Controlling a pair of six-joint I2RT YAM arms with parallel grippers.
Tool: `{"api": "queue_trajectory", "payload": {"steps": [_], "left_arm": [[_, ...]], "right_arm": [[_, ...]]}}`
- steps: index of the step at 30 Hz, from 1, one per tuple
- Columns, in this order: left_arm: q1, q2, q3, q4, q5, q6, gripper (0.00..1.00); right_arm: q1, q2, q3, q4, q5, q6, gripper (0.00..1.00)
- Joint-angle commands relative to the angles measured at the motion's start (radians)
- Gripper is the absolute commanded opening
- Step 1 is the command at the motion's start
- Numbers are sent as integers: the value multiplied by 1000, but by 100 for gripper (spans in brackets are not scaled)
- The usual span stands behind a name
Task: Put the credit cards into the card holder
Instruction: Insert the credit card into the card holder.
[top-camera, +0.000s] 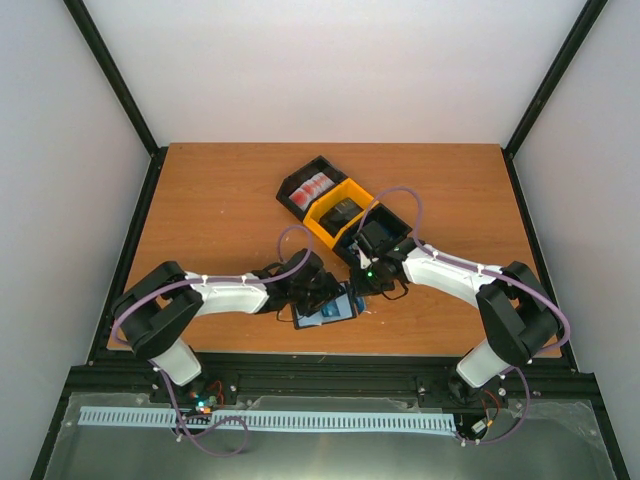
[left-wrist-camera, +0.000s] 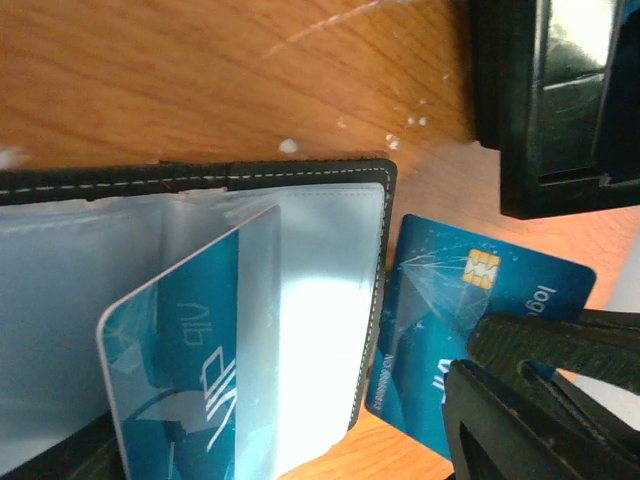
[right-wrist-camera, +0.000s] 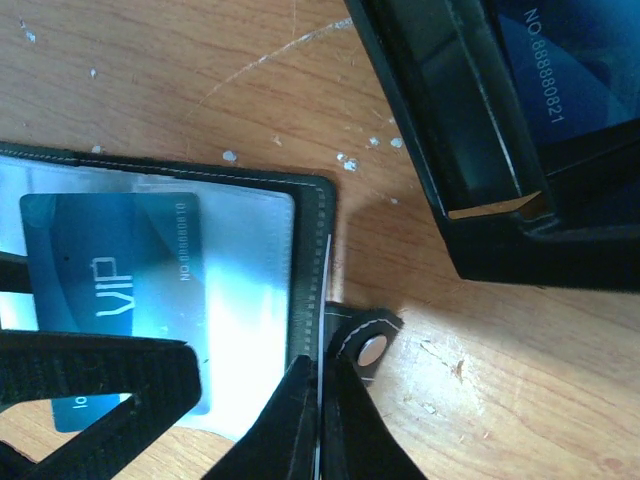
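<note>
From above, the wallet (top-camera: 322, 314) lies mostly under the left gripper (top-camera: 318, 292) and right gripper (top-camera: 372, 268); the far bin's (top-camera: 310, 188) red-white contents are too small to tell; the left wrist view cuts off the wallet and its pocketed card (left-wrist-camera: 190, 380) at the bottom; a finger (left-wrist-camera: 540, 400) hides the loose card's (left-wrist-camera: 450, 300) lower corner; the right wrist view crops the near bin (right-wrist-camera: 470, 170).

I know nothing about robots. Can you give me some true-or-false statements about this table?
1. The card holder lies open on the table. True.
2. Its pockets hold no card. False: a blue VIP card sits in a clear pocket.
3. A blue chip card is held beside the holder. True.
4. The right gripper hangs open, touching nothing. False: it is shut on the blue chip card.
5. The middle bin is red. False: it is yellow.
</note>
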Motion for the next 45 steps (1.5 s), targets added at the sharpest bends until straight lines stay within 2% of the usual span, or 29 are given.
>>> {"api": "queue_trajectory", "payload": {"steps": [1,20,26,35,39,45], "left_arm": [[-13,-44,-20,-169,-24,-1,69],[-13,-244,-154,-172,12,-74,71],[-13,-260,-162,-193,20,-82,78],[-12,-244,-147,-183,28,-64,78],[-4,-198,-100,-182,41,-11,78],[15,-139,-40,-167,75,70,77]], "right_arm": [[8,10,-8,14,-7,10,3],[8,-5,-6,48,-83,-11,3],[8,18,7,35,-90,-16,3],[12,31,10,55,-140,-52,3],[22,59,30,34,-112,-60,3],[34,101,75,-79,43,-42,3]]}}
